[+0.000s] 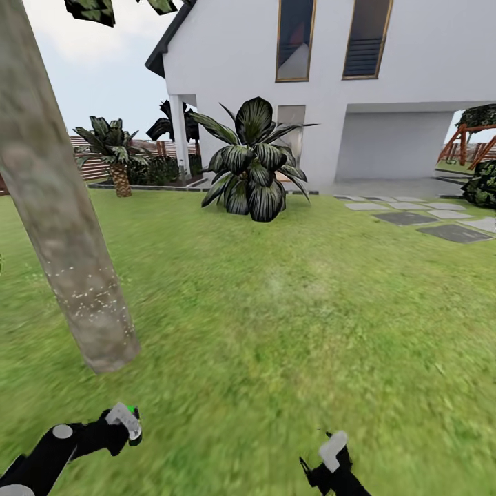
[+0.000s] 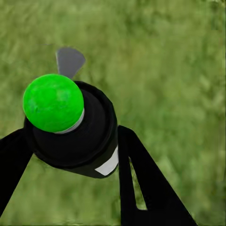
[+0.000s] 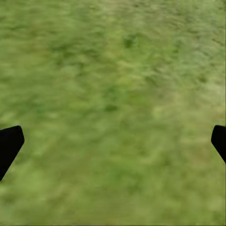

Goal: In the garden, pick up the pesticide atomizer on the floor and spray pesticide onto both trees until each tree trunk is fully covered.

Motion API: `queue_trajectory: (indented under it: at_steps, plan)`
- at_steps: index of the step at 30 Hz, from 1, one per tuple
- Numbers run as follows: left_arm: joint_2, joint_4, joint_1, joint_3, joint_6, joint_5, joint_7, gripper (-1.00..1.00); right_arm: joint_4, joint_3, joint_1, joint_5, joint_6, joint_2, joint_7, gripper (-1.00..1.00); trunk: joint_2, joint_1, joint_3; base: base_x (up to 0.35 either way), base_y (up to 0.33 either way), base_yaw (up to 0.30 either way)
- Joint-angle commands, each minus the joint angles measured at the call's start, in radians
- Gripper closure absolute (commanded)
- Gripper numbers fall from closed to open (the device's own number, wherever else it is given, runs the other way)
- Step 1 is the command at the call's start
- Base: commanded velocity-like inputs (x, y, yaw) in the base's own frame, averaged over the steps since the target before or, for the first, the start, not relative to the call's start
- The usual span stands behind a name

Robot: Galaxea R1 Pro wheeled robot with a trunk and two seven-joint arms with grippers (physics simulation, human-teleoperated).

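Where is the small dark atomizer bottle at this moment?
The small dark atomizer bottle with a green tip sits between the left gripper fingers, low on the head view's left, above green lawn near the mottled grey-tan tree trunk.

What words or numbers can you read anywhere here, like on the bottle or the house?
None to read. The pesticide atomizer in the left gripper shows a white band with no letters. The house wall and the tree trunk carry no signs.
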Motion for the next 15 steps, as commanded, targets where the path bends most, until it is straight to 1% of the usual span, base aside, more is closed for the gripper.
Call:
queue_trajectory:
  at_steps: [1, 2, 3, 4, 5, 6, 7, 8, 9, 10, 11, 12, 13, 15]
  plan:
    - [-0.001, -0.004, -0.003, 0.008, -0.011, -0.039, -0.075, 1.00, -0.046, 0.009, 0.000, 0.029, 0.024, -0.003, 0.087, -1.00, 0.000, -0.001, -0.001, -0.228, 0.000, 0.000]
    - [-0.002, -0.007, -0.006, 0.009, -0.012, -0.062, -0.133, 1.00, -0.083, 0.012, 0.000, 0.052, 0.059, -0.005, 0.178, -1.00, 0.000, -0.001, -0.001, -0.124, 0.000, 0.000]
    - [-0.004, -0.009, -0.010, 0.007, -0.013, -0.089, -0.203, 1.00, -0.119, 0.014, -0.002, 0.073, 0.104, -0.013, 0.287, -1.00, 0.000, -0.001, -0.001, -0.051, 0.000, 0.000]
    - [-0.008, -0.010, -0.012, -0.005, -0.013, -0.114, -0.248, 1.00, -0.142, 0.015, -0.006, 0.085, 0.123, -0.017, 0.350, -1.00, 0.000, -0.001, -0.001, -0.026, 0.000, 0.000]
    - [-0.010, -0.010, -0.013, -0.034, -0.012, -0.144, -0.284, 1.00, -0.168, 0.015, -0.014, 0.099, 0.135, -0.019, 0.401, -1.00, 0.000, -0.001, -0.001, -0.013, 0.000, 0.000]
    - [-0.012, -0.009, -0.016, -0.068, -0.010, -0.168, -0.309, 1.00, -0.196, 0.015, -0.025, 0.119, 0.147, -0.020, 0.457, -1.00, 0.000, -0.001, -0.001, -0.007, 0.000, 0.000]
    - [-0.016, -0.010, -0.017, -0.095, -0.008, -0.180, -0.323, 1.00, -0.223, 0.015, -0.035, 0.149, 0.159, -0.020, 0.525, -1.00, 0.000, -0.001, -0.001, -0.004, 0.000, 0.000]
    - [-0.026, -0.010, -0.017, -0.113, -0.006, -0.188, -0.330, 1.00, -0.251, 0.014, -0.042, 0.182, 0.171, -0.020, 0.598, -1.00, 0.000, -0.001, -0.001, -0.002, 0.000, 0.000]
    - [-0.040, -0.010, -0.017, -0.123, -0.004, -0.195, -0.334, 1.00, -0.286, 0.014, -0.046, 0.210, 0.183, -0.021, 0.665, -1.00, 0.000, -0.001, -0.001, 0.000, 0.000, 0.000]
    - [-0.053, -0.011, -0.017, -0.128, -0.002, -0.204, -0.335, 1.00, -0.315, 0.014, -0.049, 0.224, 0.190, -0.021, 0.708, -1.00, 0.000, -0.001, -0.001, 0.000, 0.000, 0.000]
    - [-0.063, -0.011, -0.018, -0.131, -0.001, -0.215, -0.336, 1.00, -0.337, 0.014, -0.050, 0.231, 0.194, -0.020, 0.731, -1.00, 0.000, -0.001, -0.001, 0.000, 0.000, 0.000]
    - [-0.079, -0.013, -0.026, -0.132, 0.001, -0.229, -0.332, 1.00, -0.354, 0.013, -0.052, 0.237, 0.197, -0.018, 0.747, -1.00, 0.000, -0.001, -0.001, 0.000, 0.000, 0.000]
    - [-0.089, -0.023, -0.028, -0.132, 0.003, -0.234, -0.329, 1.00, -0.358, 0.012, -0.053, 0.239, 0.203, -0.015, 0.750, -1.00, 0.000, -0.001, -0.001, 0.000, 0.000, 0.000]
    - [-0.100, -0.045, -0.030, -0.131, 0.003, -0.237, -0.326, 1.00, -0.372, 0.014, -0.054, 0.240, 0.253, -0.010, 0.753, -1.00, 0.000, -0.001, -0.001, 0.000, 0.000, 0.000]
